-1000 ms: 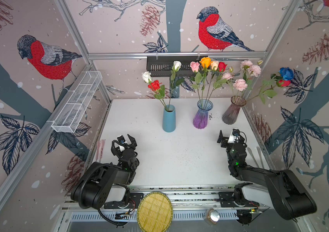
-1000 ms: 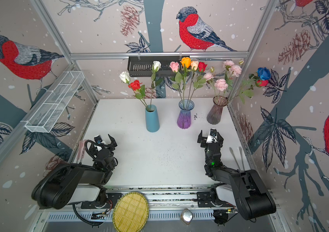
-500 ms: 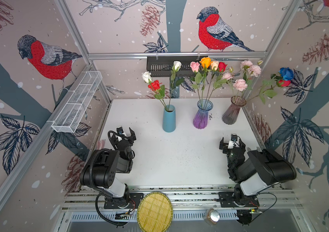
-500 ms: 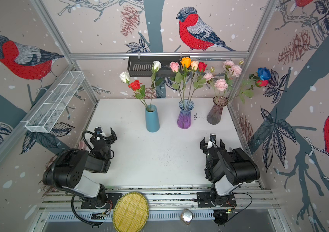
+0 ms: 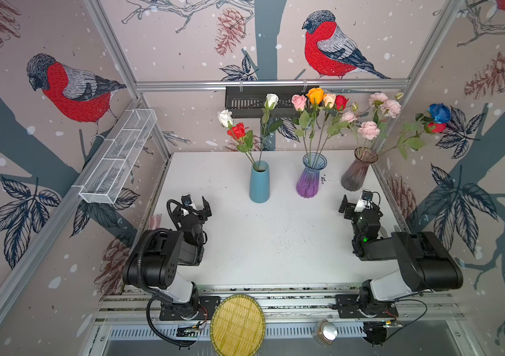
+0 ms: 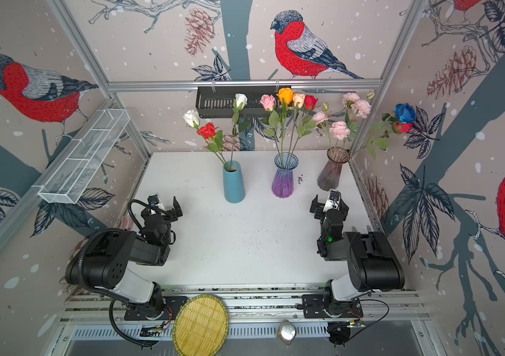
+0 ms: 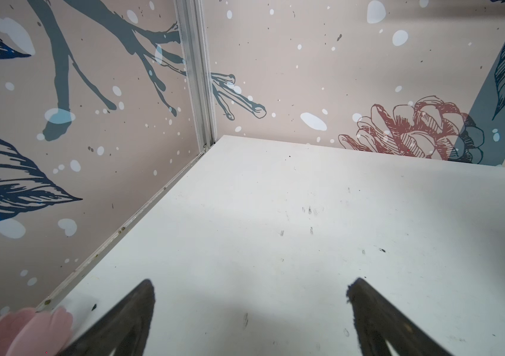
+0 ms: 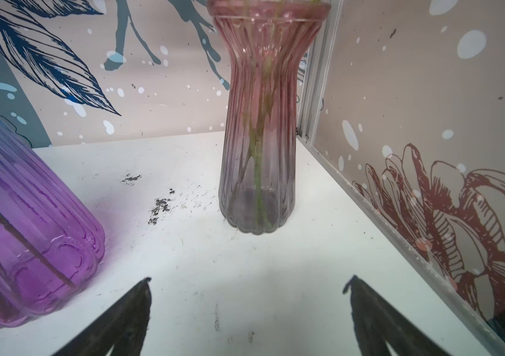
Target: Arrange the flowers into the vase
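both arms are folded back toward bases; jaws are held wide, empty. flowers [image 5: 315,95] are stood in vases [image 5: 310,182] at desk [image 5: 275,240] rear. risk: apparent stray pink bloom [image 7: 26,329] beside left jaws gets missed or crushed.

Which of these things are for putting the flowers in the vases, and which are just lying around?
For the job: long-stemmed fabric flowers, tall blue ceramic vase, purple ribbed glass vase, smoky pink ribbed glass vase, open left pincer, open right pincer.
Just lying about: round yellow woven tray, white wire-mesh shelf, black slotted wall rack, small shiny metal container.
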`<state>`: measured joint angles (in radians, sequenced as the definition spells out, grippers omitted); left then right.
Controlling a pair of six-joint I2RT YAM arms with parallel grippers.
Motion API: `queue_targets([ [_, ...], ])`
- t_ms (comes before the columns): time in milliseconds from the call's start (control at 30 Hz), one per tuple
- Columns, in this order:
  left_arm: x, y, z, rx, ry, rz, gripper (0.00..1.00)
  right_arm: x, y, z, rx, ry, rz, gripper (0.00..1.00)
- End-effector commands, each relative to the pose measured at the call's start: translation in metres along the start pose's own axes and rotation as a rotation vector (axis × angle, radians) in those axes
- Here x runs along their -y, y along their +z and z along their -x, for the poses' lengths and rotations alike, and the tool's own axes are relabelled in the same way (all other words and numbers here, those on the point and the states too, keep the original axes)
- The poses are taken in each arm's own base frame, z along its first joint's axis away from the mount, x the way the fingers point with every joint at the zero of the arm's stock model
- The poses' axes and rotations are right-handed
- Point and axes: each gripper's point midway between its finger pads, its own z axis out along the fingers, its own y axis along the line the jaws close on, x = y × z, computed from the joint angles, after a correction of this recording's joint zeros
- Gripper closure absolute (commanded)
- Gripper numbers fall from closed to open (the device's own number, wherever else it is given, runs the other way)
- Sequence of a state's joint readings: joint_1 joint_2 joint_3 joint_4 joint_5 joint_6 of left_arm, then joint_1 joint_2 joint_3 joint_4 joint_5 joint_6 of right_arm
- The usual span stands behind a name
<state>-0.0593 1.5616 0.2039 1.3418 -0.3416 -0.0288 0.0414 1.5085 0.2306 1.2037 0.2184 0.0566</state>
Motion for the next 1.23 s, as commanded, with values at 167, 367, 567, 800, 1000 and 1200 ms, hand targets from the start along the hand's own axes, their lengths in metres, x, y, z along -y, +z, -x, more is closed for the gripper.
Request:
queue_targets([
  [167, 0.008, 0.001, 0.007, 0.024, -0.002, -0.043, 0.02, -0.001, -0.004, 0.005, 0.025, 0.009, -0.017, 0.01],
  [367, 0.038, -0.006, 0.006, 0.033, 0.068, -0.225, 0.02, -0.016, -0.002, 0.005, 0.023, -0.009, 0.110, 0.01],
  [567, 0.017, 0.004, 0.005, 0.007, 0.016, -0.092, 0.02, -0.004, 0.001, 0.003, 0.005, 0.015, 0.033, 0.01],
  [800, 0.023, 0.004, 0.006, 0.009, 0.029, -0.124, 0.02, -0.004, 0.001, 0.003, 0.006, 0.013, 0.029, 0.01],
  [1000, 0.028, 0.003, 0.005, 0.006, 0.043, -0.158, 0.02, -0.011, 0.001, 0.003, 0.007, -0.004, 0.068, 0.01],
  [1200, 0.028, 0.003, 0.005, 0.007, 0.043, -0.157, 0.02, -0.010, -0.001, 0.003, 0.012, -0.002, 0.070, 0.01],
])
